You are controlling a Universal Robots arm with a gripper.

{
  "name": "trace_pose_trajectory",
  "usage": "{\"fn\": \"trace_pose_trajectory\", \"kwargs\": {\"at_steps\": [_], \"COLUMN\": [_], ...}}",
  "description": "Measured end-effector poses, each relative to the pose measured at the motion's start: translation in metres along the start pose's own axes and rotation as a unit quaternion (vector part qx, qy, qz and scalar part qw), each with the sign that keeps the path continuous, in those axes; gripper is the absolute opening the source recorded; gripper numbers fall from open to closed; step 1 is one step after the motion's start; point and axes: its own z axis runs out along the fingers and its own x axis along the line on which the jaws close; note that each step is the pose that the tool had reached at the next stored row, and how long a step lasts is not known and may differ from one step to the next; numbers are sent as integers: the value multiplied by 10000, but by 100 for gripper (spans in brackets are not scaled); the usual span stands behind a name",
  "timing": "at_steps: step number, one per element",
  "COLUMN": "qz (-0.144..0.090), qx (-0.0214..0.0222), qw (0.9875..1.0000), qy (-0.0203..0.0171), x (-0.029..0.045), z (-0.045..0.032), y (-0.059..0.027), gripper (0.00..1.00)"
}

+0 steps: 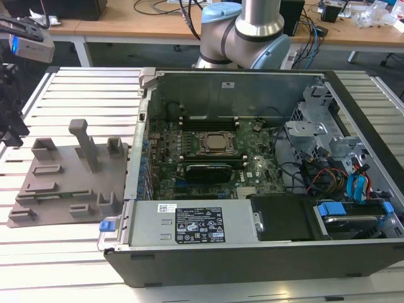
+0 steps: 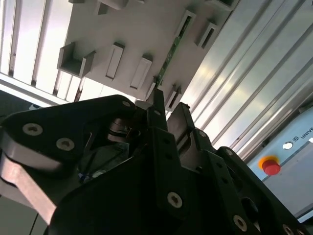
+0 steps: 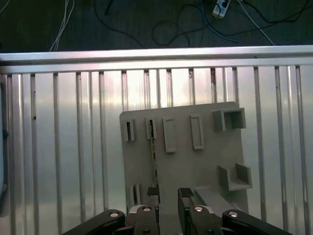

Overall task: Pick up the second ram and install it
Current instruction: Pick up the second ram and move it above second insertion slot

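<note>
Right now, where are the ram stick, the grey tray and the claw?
Ram stick [image 3: 153, 156], first wrist view: middle of its thin green edge.
Grey tray [image 3: 183, 171], first wrist view: bare flat surface.
Claw [image 3: 168, 197], first wrist view: midway between its two fingertips.

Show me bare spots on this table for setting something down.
The slatted table is bare in front of the grey holder tray and between the tray's far side and the table's edge. Crowded: the tray, with the second ram in it, and the computer case, full of motherboard and cables.
</note>
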Motion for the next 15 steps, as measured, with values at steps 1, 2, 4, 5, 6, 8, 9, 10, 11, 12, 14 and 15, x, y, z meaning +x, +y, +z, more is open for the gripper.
{"fn": "trace_pose_trajectory", "kwargs": {"at_steps": [1, 2, 4, 5, 6, 8, 9, 10, 11, 12, 14, 15], "qz": [0, 0, 0, 0, 0, 0, 1, 0, 0, 0, 0, 0], "qx": [0, 1, 0, 1, 0, 0, 0, 0, 0, 0, 0, 0], "qw": [10000, 10000, 10000, 10000, 10000, 10000, 10000, 10000, 10000, 10000, 10000, 10000], "qy": [0, -1, -1, 0, 0, 0, 0, 0, 0, 0, 0, 0], "x": [3, 6, 14, 15, 16, 19, 20, 21, 21, 22, 25, 25], "z": [37, 67, 112, 122, 130, 154, 169, 177, 186, 202, 237, 249], "y": [-1, -3, -4, -5, -5, -6, -6, -7, -7, -8, -9, -10], "gripper": [30, 30, 30, 30, 30, 30, 30, 30, 30, 30, 30, 30]}}
